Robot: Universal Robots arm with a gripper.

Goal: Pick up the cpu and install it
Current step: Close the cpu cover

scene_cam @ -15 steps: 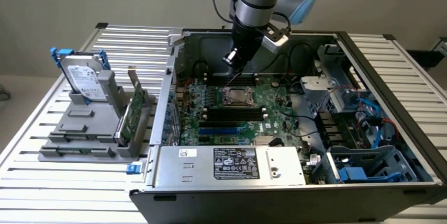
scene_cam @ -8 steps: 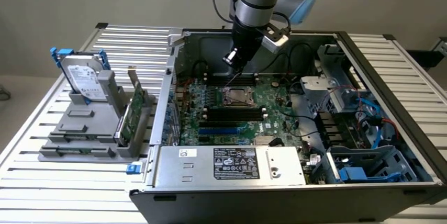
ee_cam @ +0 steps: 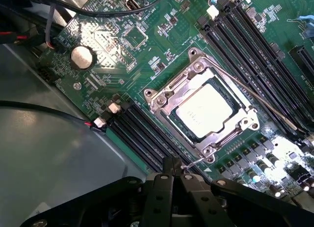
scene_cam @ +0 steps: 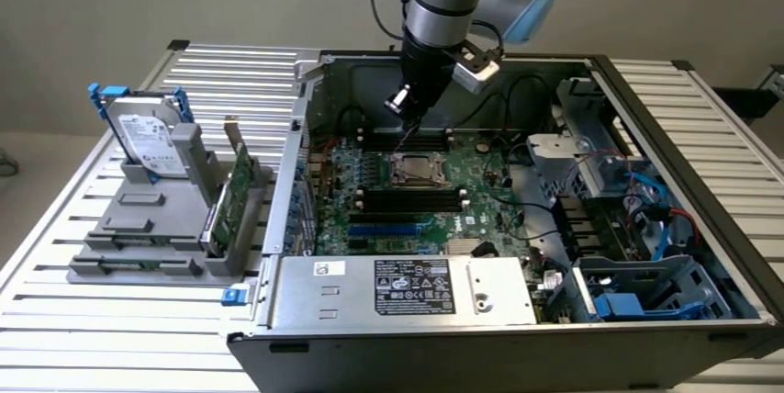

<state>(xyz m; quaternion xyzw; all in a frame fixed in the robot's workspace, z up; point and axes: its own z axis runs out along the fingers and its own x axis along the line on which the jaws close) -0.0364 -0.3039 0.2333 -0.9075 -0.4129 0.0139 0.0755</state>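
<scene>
The cpu [ee_cam: 207,109], a small square chip with a silvery top, lies flat inside the metal socket frame [ee_cam: 164,100] on the green motherboard [ee_cam: 122,45]. In the exterior view the cpu [scene_cam: 417,170] sits in the middle of the board inside the open computer case. My gripper [scene_cam: 409,127] hangs just above and behind the socket, pointing down. Its black fingers [ee_cam: 171,175] are shut together with nothing between them. The gripper [ee_cam: 177,169] has its tips close beside the hooked end of a thin wire lever [ee_cam: 190,163] at the socket's corner.
Black memory slots [ee_cam: 142,138] flank the socket on both sides. Cables [ee_cam: 44,109] cross the case wall. On the exterior view's left, a hard drive [scene_cam: 150,140] and a card stand in a grey rack [scene_cam: 153,228]. A power supply box [scene_cam: 405,290] fills the case front.
</scene>
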